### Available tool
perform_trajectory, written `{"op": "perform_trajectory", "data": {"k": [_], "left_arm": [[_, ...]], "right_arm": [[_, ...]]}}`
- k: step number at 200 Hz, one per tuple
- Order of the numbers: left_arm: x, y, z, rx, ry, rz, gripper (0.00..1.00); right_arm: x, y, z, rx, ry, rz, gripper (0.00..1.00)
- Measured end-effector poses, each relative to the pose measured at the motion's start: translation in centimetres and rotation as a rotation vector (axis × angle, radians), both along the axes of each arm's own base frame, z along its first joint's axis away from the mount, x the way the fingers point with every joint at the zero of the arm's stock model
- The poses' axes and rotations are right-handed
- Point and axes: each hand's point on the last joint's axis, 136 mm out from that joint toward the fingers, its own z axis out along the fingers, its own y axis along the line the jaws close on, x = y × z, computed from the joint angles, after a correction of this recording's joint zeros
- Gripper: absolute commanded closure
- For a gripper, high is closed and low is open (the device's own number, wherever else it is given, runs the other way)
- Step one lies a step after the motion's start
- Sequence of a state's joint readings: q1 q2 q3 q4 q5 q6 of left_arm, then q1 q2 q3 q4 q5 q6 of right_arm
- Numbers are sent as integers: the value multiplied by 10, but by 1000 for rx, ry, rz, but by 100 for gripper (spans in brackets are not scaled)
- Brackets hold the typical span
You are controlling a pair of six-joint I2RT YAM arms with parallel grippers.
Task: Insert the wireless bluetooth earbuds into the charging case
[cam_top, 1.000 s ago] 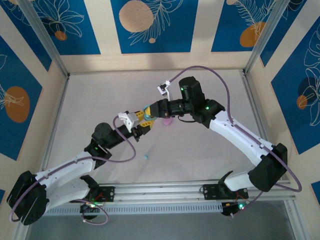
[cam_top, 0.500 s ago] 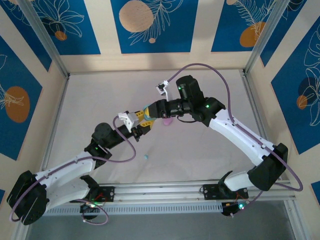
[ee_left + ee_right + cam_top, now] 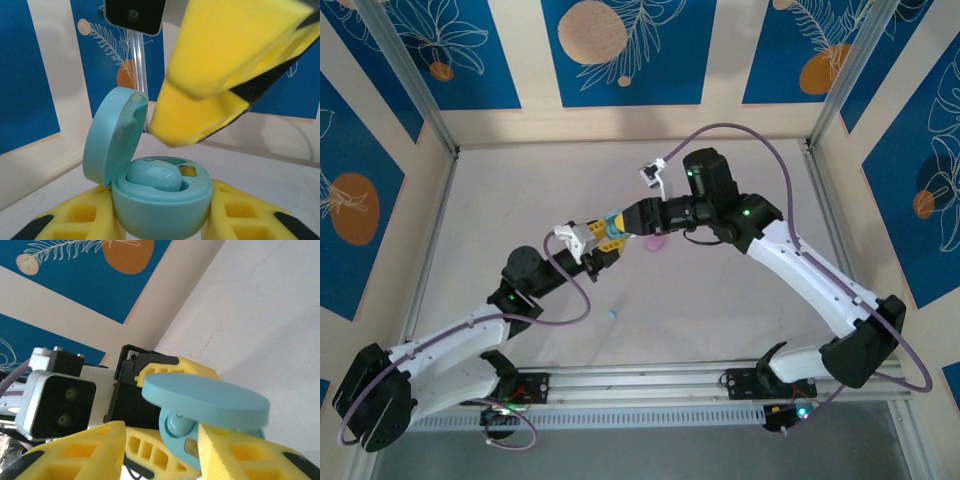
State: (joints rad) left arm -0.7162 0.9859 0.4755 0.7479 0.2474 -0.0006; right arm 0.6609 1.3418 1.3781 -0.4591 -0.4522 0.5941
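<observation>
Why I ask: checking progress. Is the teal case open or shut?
Open: the case has its lid raised on the left, and a teal earbud sits inside.

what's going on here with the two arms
The left gripper is clamped on an open teal charging case with its lid tipped back. One teal earbud sits in the case's well. The right gripper hangs right over the case, jaws apart and nothing in them. On the table, what looks like a second teal earbud lies loose, and a pink item sits close by the grippers.
</observation>
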Motion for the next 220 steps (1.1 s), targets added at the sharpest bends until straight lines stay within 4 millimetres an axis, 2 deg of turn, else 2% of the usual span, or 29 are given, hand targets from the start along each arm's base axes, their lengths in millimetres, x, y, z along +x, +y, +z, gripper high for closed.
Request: {"op": "perform_trajectory", "data": {"k": [38, 64, 84, 96, 117, 138, 154, 172, 194, 220], "left_arm": [[0, 3, 4, -10, -8, 17, 66], [2, 8, 7, -14, -5, 43, 66], [2, 15, 11, -20, -4, 73, 66], [0, 19, 15, -27, -7, 88, 66], [-2, 26, 20, -38, -7, 110, 66], [-3, 31, 21, -38, 4, 123, 66], [-4, 33, 24, -41, 9, 126, 66], [-5, 35, 27, -42, 9, 133, 66], [-7, 37, 35, -53, 0, 134, 66], [-8, 39, 40, -57, -4, 137, 66]], "right_arm": [[-10, -14, 17, 56, -35, 19, 56], [-17, -28, 22, 78, -72, 10, 57], [-14, -53, 18, 61, -120, -92, 56], [-4, -76, 10, 29, -134, -211, 56], [20, -116, -26, -49, -61, -405, 56], [38, -130, -82, -131, 98, -477, 56], [40, -121, -133, -211, 248, -453, 56], [28, -101, -181, -307, 374, -387, 56], [8, -74, -221, -408, 468, -287, 60], [-11, -45, -258, -512, 530, -184, 61]]}}
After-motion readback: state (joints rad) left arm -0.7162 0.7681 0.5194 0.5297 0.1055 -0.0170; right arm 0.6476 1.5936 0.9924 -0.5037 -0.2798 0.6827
